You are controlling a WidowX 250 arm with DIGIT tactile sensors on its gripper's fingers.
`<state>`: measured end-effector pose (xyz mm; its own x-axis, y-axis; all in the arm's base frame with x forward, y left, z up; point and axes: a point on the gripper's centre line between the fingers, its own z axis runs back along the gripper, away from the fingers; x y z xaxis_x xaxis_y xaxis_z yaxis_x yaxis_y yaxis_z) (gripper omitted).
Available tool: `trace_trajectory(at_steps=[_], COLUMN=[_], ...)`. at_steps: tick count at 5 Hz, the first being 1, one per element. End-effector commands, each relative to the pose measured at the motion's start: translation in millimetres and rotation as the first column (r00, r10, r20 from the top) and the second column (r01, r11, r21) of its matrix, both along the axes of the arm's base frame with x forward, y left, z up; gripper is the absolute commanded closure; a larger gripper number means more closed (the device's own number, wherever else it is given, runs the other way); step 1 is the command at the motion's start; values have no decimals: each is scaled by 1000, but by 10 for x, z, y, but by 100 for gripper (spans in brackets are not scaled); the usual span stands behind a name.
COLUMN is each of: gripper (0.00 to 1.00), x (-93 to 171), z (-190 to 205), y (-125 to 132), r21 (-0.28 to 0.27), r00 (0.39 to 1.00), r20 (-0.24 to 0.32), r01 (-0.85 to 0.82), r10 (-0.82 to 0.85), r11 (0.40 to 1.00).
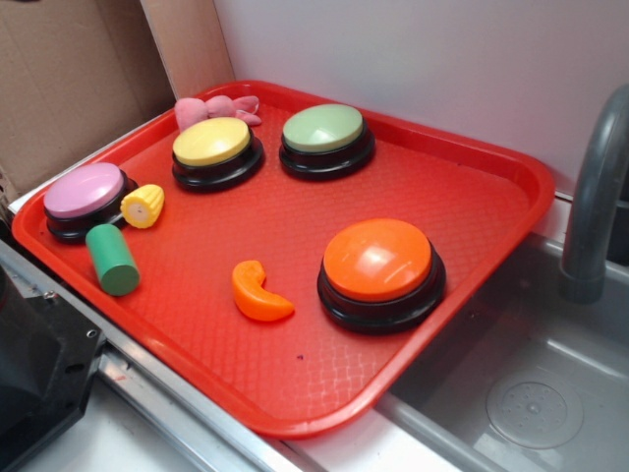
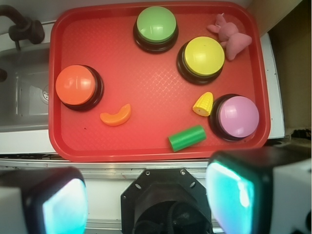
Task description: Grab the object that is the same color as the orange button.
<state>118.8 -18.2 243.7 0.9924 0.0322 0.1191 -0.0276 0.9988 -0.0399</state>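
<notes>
The small glossy orange crescent object [image 1: 259, 292] [image 2: 116, 115] lies on the red tray [image 1: 472, 246] [image 2: 146, 78], just left of the large orange button [image 1: 378, 267] [image 2: 76, 86] on its black base. In the wrist view my gripper [image 2: 146, 200] hangs high above the tray's near edge, jaws wide apart with nothing between the teal pads [image 2: 231, 192]. The exterior view does not show the gripper itself, only a black part of the robot at the lower left.
On the tray also stand a yellow button [image 1: 213, 147], a green button [image 1: 324, 135] and a pink button [image 1: 85, 197], with a yellow corn toy [image 1: 144, 206], a green cylinder [image 1: 112, 260] and a pink plush [image 1: 211, 108]. A grey sink [image 1: 531, 383] and faucet [image 1: 595, 197] lie to the right.
</notes>
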Motion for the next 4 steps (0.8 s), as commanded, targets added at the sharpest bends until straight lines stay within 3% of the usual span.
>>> trace_trajectory(at_steps=[1,2,3,4], gripper=[0,0,0,0], x=[0,158,317,427], z=[0,-85,-244,-458], y=[0,-134,-285,-423], r21=[0,67,74,30], r00=[1000,969,878,732], r20=[0,-6,-14,1], r01=[0,247,479,681], r10=[0,-247,-479,-682], r11=[1000,967,875,731])
